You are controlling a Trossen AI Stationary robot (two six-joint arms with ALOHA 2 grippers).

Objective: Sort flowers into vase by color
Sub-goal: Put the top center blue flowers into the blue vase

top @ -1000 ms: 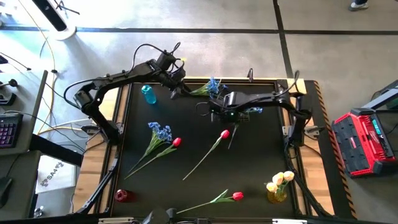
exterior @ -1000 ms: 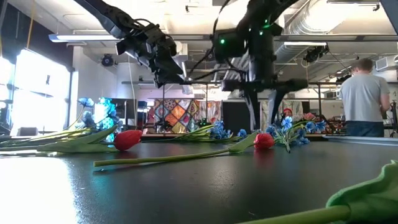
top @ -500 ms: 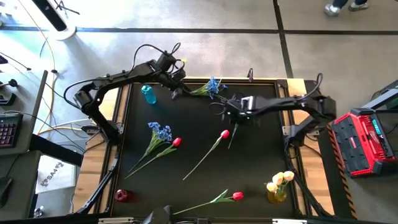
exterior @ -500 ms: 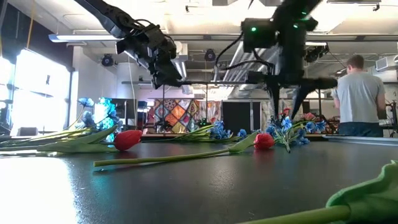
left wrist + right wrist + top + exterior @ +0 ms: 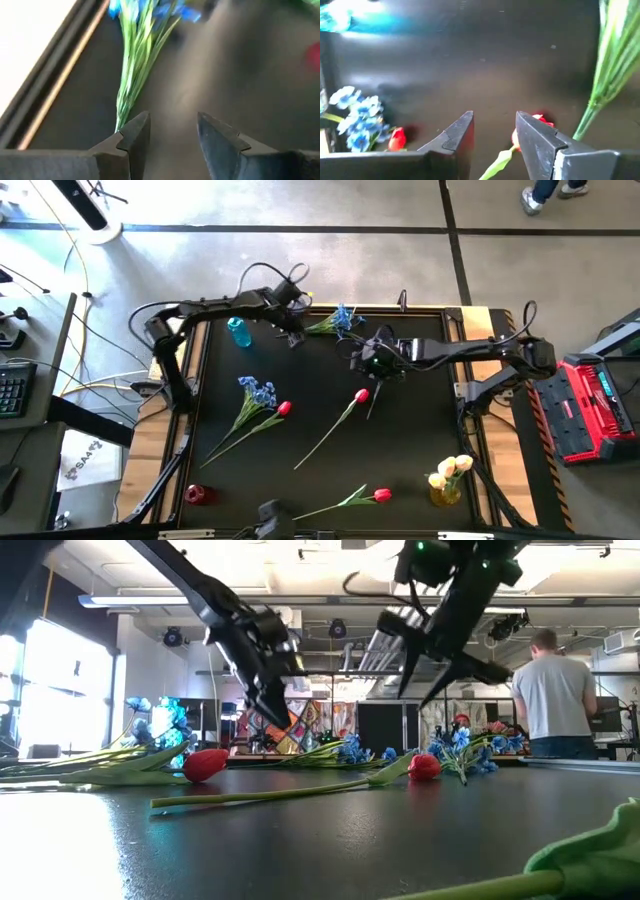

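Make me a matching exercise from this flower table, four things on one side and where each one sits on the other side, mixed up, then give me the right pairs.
Things:
1. teal vase
2. red vase
3. yellow vase with pale yellow tulips
4. blue spray with its stem end in front of the left gripper

Places, as seen in the high view:
A. bottom right of the table
B. bottom left corner
C. top left, beside the left arm
D. top edge, near the middle

Pairs: 1-C, 2-B, 3-A, 4-D
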